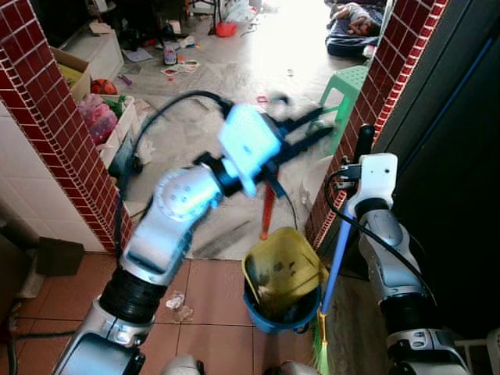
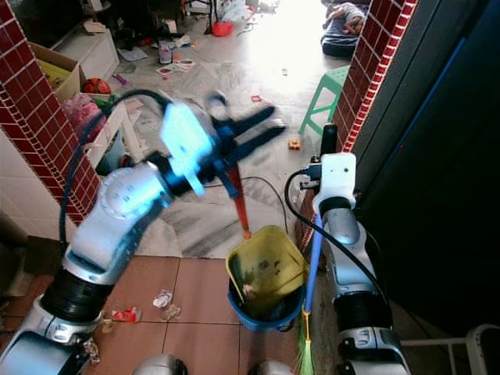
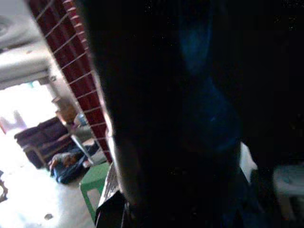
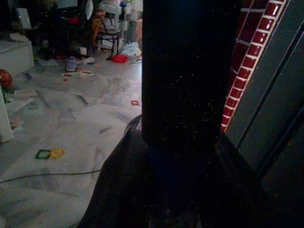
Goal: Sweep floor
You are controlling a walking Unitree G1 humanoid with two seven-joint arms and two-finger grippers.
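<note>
Left end effector (image 1: 312,129) (motion-blurred) sits above the yellow dustpan (image 1: 283,269), fingers slightly parted, gripping its red handle (image 1: 268,209). Right end effector (image 1: 363,144), beside the dustpan, clamps the blue broom (image 1: 336,258).

We note dustpan (image 1: 283,269) over blue bin ahead, centre | broom (image 1: 332,269) just to its right, beside brick pillar (image 1: 367,117) | litter scraps (image 2: 162,303) to its left | stool (image 1: 344,86) beyond, person lying (image 1: 355,19) farther back | boxes (image 1: 70,70) far left.
</note>
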